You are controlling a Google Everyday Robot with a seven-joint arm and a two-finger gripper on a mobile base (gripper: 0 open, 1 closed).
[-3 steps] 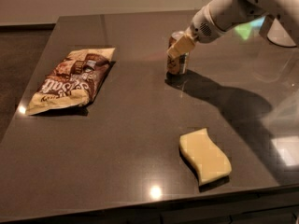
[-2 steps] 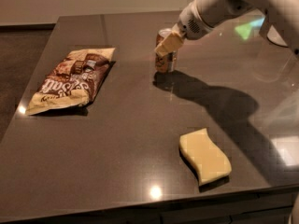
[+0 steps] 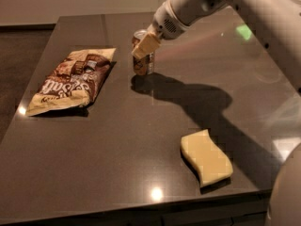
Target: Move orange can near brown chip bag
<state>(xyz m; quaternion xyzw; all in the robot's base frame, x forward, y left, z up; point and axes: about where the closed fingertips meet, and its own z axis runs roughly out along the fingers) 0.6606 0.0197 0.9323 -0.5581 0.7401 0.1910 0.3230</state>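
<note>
The orange can (image 3: 142,65) stands upright on the dark table (image 3: 122,140), a little right of the brown chip bag (image 3: 70,80). The bag lies flat at the left of the table, brown and cream with big white lettering. My gripper (image 3: 144,46) reaches in from the upper right on a white arm (image 3: 225,4) and is shut on the can, its pale fingers (image 3: 146,45) across the can's upper half. A narrow strip of table separates the can from the bag's right edge.
A pale yellow wavy sponge (image 3: 206,157) lies at the front right of the table. The arm's shadow (image 3: 197,102) falls across the middle. The table's front edge (image 3: 141,211) runs along the bottom, and the floor (image 3: 19,60) lies to the left.
My gripper has carried the can leftward across the table toward the chip bag. The bag and the sponge have not moved.
</note>
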